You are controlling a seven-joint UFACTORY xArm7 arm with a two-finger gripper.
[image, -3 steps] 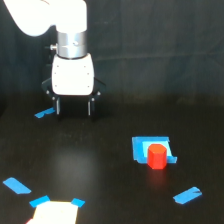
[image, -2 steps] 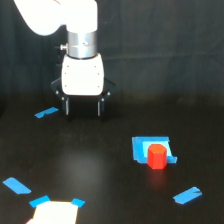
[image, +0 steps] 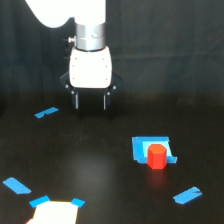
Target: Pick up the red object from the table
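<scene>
Blue square patch [image: 150,148], 4 o'clock. Blue tape strips: 9 o'clock [image: 46,112]; 8 o'clock [image: 16,185]; 5 o'clock [image: 188,195]. Pale patch [image: 54,213], blue-cornered, 7 o'clock, bottom edge.

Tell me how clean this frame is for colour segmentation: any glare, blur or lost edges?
Exterior view: soft overall; the pale patch is blown out to near white; the gripper has dark fingers that merge into the black table; the red object stays saturated and distinct on the blue patch.

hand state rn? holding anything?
Hand: open, fingers apart, holding nothing. It hangs above the table, away from the red object.
</scene>
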